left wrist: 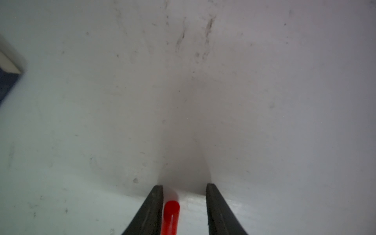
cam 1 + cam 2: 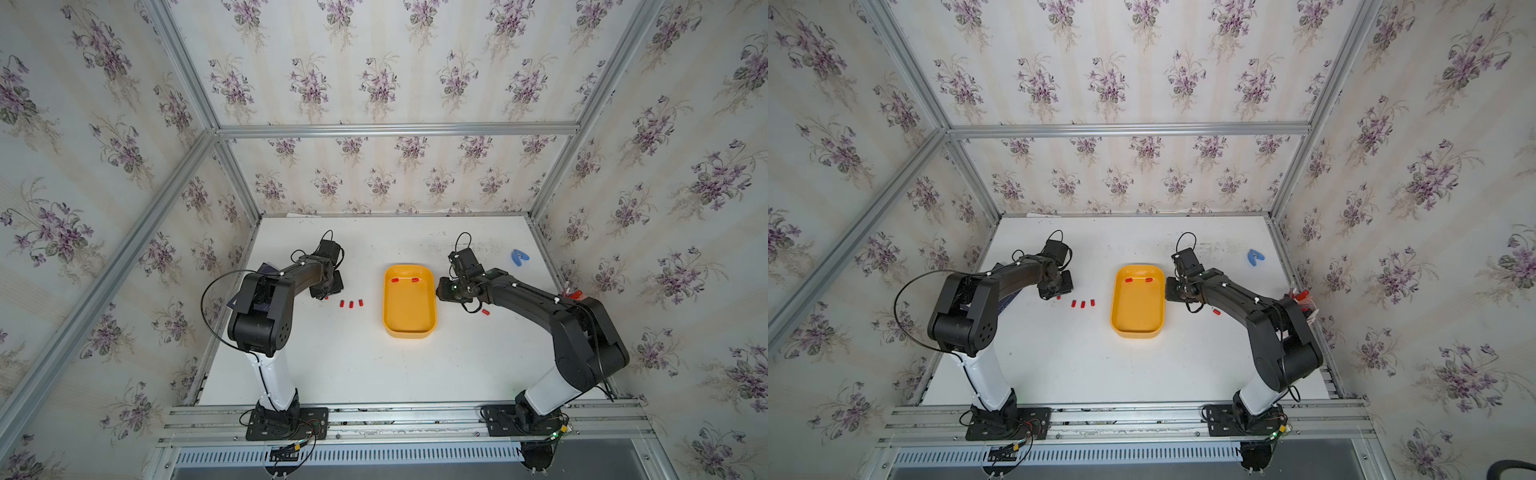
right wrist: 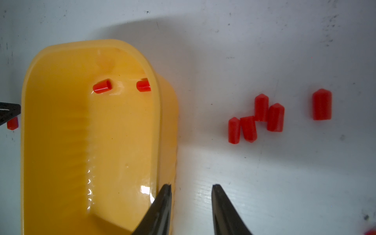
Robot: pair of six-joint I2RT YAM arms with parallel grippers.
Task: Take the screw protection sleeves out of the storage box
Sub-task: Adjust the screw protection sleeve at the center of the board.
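Two sleeves (image 2: 395,280) lay on their sides at the far end of the box (image 2: 409,309), side by side but apart. The box sat mid-table, its long sides running from the near edge toward the far edge of the table (image 2: 374,374). Each sleeve lay crosswise, with its long axis along the box's short width.

The right gripper (image 3: 192,188) hung just beside the box's right wall, fingers apart and empty, one tip lined up with the rim in the wrist view. It was the nearer gripper, and the two sleeves lay to its left, inside that wall.

The left gripper (image 1: 184,186) sat low over the table, well left of the box. Its fingers were apart, and a sleeve (image 1: 171,213) rested between them against one finger, unpinched. Three more (image 2: 351,304) lay in a row between it and the box. Others (image 3: 275,118) lay loose on the table outside the box.

The next pick looked like the left arm's. The right gripper's finger gap seemed to run along the boxed sleeves' length, so a wrist turn would probably be needed to close across a sleeve's narrow body.
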